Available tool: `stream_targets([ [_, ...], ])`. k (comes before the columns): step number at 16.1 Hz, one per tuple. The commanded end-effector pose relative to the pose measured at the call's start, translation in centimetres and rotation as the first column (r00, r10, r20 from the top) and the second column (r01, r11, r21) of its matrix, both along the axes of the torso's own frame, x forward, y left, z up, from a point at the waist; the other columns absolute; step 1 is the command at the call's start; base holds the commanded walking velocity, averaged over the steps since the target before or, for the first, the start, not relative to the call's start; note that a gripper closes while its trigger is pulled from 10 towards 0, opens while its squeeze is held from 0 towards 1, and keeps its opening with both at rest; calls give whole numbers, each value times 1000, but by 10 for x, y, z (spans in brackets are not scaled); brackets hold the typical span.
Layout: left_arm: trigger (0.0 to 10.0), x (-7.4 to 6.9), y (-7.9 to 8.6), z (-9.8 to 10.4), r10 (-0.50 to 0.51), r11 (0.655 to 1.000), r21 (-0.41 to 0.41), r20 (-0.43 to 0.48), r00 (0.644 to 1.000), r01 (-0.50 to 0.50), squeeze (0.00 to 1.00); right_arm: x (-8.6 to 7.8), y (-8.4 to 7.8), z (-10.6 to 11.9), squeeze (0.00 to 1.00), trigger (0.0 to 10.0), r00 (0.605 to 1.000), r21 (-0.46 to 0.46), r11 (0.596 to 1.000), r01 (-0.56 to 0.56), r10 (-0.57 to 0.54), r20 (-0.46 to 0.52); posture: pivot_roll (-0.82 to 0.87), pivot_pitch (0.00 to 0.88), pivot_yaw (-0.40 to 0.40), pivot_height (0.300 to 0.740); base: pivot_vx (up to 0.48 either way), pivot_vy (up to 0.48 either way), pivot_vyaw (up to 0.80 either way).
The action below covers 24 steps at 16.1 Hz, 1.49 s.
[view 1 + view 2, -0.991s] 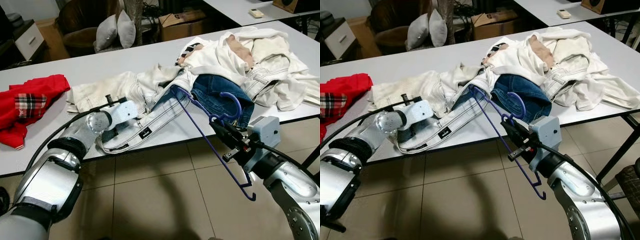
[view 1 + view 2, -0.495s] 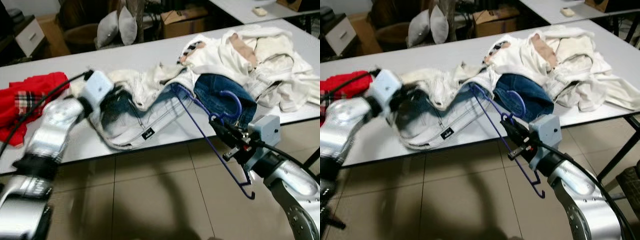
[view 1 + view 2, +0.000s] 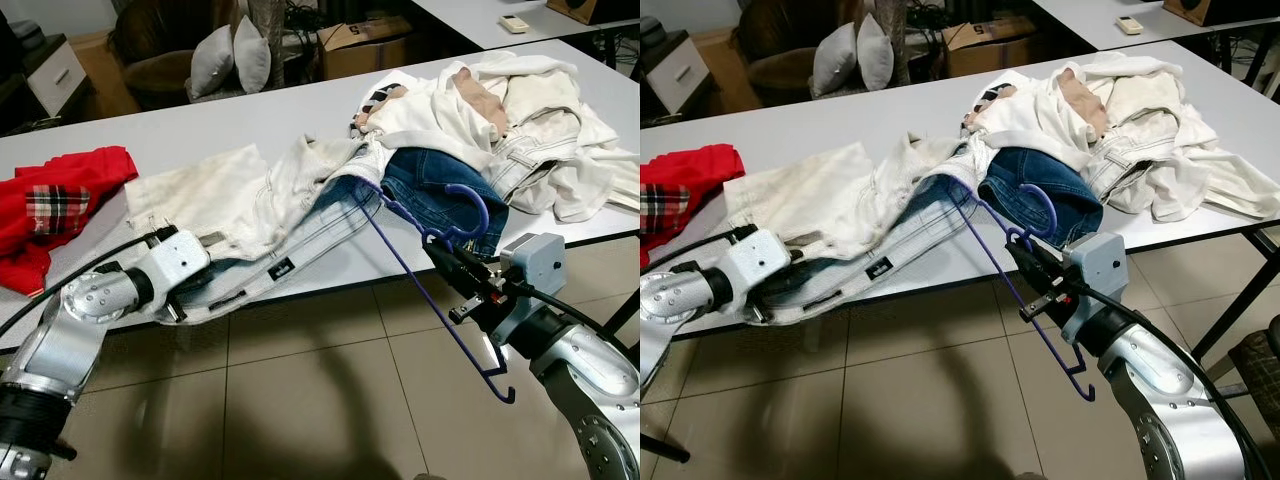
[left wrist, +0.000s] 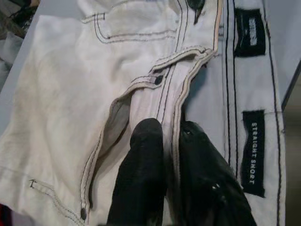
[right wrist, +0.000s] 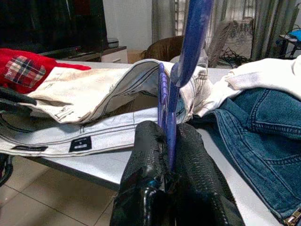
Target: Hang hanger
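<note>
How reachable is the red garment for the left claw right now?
Probably not yet. The left claw is shut on the white shorts' waistband at the table edge; the red garment lies apart, farther out on the table, so it must let go first.

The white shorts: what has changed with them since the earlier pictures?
The left tool, shut on the waistband of the white shorts, rose with it half a second ago and has come back down to the table edge. The right tool still holds the purple hanger unmoved.

The white shorts' (image 4: 141,61) black label (image 4: 253,151) reads "STRAIGHT SHORT".
</note>
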State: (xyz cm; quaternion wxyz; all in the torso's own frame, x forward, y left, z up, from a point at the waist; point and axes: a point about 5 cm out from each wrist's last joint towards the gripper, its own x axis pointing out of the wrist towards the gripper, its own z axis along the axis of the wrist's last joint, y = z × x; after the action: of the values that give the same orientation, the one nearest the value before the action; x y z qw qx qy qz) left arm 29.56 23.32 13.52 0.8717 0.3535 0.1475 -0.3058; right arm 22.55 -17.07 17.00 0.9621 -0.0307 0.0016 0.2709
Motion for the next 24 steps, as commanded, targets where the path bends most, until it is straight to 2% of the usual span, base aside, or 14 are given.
stream_targets([
  [1,10000,2,-16,26,-103,990,-92,70,992,109,1000,3,6,11,0,10000,998,5,999,-44,44,47,-167,0,155,740,0,0,0],
  [3,10000,2,-29,36,-205,973,-96,49,978,209,1000,5,9,13,0,10000,995,-3,997,-77,77,57,-169,0,159,740,0,0,0],
  [6,10000,0,-56,49,-288,916,-276,47,956,290,1000,8,11,16,0,10000,992,-13,994,-104,105,70,-172,0,163,740,0,0,0],
  [8,10000,16,-73,36,-205,951,-221,76,976,217,1000,11,13,21,0,10000,989,-7,993,-118,118,90,-176,0,164,740,0,0,0],
  [11,10000,37,-78,7,-26,990,-135,86,996,38,1000,14,15,25,0,10000,987,-1,993,-122,122,106,-188,0,168,740,0,0,0],
  [12,10000,41,-78,3,13,993,-120,91,996,-2,1000,14,15,25,0,10000,986,-1,992,-123,122,109,-191,0,170,740,0,0,0],
  [14,10000,47,-86,-3,42,984,-174,68,997,-29,1000,15,16,26,0,10000,986,0,992,-123,123,114,-195,0,173,740,0,0,0],
  [16,10000,56,-83,-8,108,990,-99,110,988,-97,1000,15,16,27,0,10000,985,2,992,-123,121,119,-199,0,178,740,0,0,0],
  [19,10000,62,-81,-12,160,985,-89,142,977,-148,1000,15,17,27,0,10000,985,5,992,-122,121,122,-200,0,180,740,0,0,0],
  [20,0,64,-83,-17,164,984,-96,138,977,-151,1000,14,18,27,0,10000,985,7,992,-124,122,123,-200,0,180,740,0,0,0],
  [21,0,65,-83,-20,172,983,-95,138,975,-160,1000,14,18,26,0,10000,985,9,992,-126,124,123,-206,0,179,740,0,0,0],
  [22,0,66,-83,-22,178,982,-91,140,974,-166,863,14,19,26,0,10000,985,11,992,-127,124,123,-206,0,179,740,0,0,0],
  [23,0,71,-85,-22,205,976,-100,153,967,-191,0,14,19,26,0,10000,985,13,992,-127,124,123,-212,0,179,740,0,0,0],
  [24,0,73,-85,-21,217,974,-98,161,963,-204,0,14,19,26,0,10000,985,14,992,-127,124,123,-212,0,179,740,0,0,0],
])
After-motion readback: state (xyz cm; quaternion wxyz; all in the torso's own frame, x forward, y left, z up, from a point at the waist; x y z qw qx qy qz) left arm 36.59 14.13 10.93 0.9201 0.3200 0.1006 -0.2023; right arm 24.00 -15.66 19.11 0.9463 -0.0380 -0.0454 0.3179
